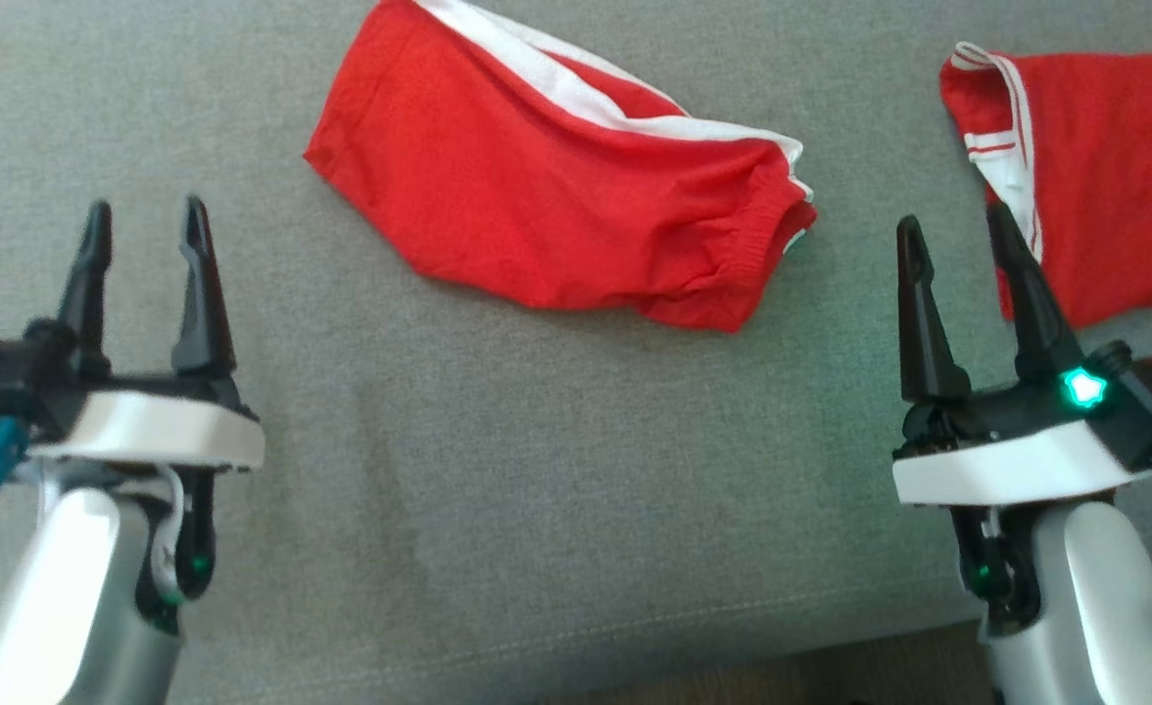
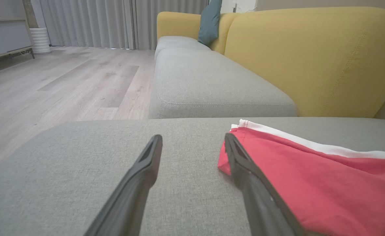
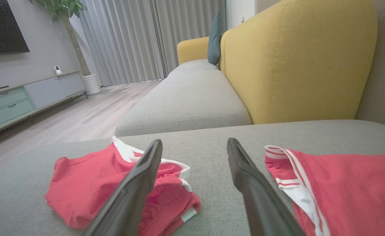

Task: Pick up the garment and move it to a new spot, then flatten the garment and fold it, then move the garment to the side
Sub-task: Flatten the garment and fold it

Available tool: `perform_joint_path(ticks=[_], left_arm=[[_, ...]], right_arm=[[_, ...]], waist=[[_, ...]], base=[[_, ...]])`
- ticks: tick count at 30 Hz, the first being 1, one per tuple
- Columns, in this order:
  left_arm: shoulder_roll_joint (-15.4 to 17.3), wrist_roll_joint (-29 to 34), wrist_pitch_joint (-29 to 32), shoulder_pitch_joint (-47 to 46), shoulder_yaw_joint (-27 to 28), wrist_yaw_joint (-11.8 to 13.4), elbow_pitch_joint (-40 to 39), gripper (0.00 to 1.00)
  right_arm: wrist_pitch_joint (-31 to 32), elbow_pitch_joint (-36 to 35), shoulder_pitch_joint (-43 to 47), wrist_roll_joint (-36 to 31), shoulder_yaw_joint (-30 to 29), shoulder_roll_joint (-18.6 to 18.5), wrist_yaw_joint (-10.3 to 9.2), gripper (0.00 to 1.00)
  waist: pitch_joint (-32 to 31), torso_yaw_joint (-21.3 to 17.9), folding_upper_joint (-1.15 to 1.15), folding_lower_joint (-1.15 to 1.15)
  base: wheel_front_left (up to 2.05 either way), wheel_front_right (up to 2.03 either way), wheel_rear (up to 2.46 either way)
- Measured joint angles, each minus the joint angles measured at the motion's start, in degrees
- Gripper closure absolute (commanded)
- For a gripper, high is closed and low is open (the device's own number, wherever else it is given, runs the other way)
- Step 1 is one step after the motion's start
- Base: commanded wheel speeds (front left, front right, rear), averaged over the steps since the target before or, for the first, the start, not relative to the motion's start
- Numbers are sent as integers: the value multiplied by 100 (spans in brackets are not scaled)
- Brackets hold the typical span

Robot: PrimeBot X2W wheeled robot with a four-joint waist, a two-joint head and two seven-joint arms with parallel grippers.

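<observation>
Right, my left hand [image 1: 145, 206] and right hand [image 1: 953, 217] hover open, empty, the red garment [image 1: 537, 196] at twelve o'clock on the sofa [image 1: 537, 460]; pinch shallow and I'd likely lift one layer.

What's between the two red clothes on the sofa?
Bare grey cushion fabric, between the red white-striped shorts and the red white-trimmed garment; head and right wrist views show it.

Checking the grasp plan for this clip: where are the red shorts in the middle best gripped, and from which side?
Probably the left end of the red shorts, approached by the open left gripper from its side: that edge is the nearest to it on the grey cushion.
</observation>
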Motion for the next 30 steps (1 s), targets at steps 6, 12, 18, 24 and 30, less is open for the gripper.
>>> perform_joint_path(ticks=[6,12,18,24,30], left_arm=[[-103,60,0,260,94,-7,-33,0],[-166,104,0,285,166,-59,-29,0],[-318,204,0,284,299,-204,-75,0],[-398,288,0,-65,188,-621,122,0],[-497,210,689,-1360,-330,-1307,1018,0]], right_arm=[[58,-48,157,32,3,7,0,0],[110,-77,156,48,3,7,0,0],[110,-132,155,91,-5,7,0,0],[218,-187,124,116,-22,8,0,0],[245,-241,81,116,1,9,0,0]], waist=[[-110,31,0,0],[-99,41,0,0],[-65,78,0,0],[96,99,0,0],[336,53,0,0]], base=[[0,0,0],[0,0,0],[0,0,0],[0,0,0],[0,0,0]])
